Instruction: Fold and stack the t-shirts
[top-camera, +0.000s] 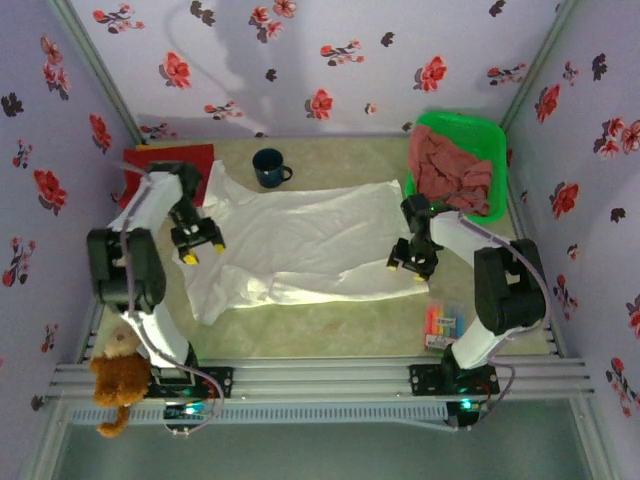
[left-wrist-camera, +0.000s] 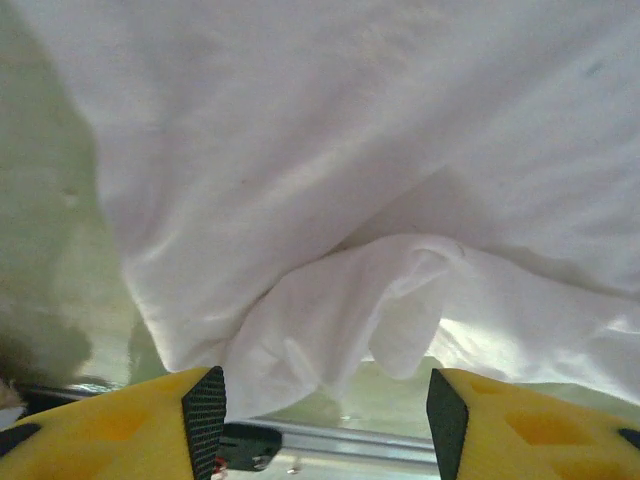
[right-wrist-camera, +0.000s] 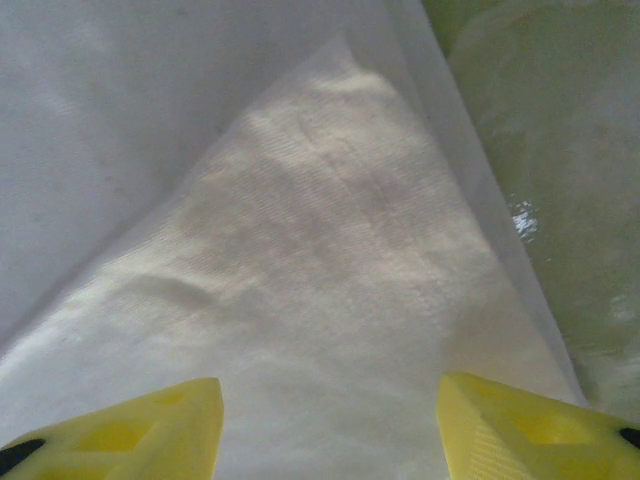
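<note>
At the table's middle, the left gripper (top-camera: 197, 243) and the right gripper (top-camera: 411, 262) hang with jaws apart, gripping nothing. Each is over one side edge of the thin white cloth t-shirt (top-camera: 300, 240), which lies spread out and rumpled across the middle. No fold looks finished. Dusty-pink cloth shirts (top-camera: 452, 175) sit heaped in the green plastic basket (top-camera: 470, 125), and a flat red cloth shirt (top-camera: 165, 158) lies far left.
</note>
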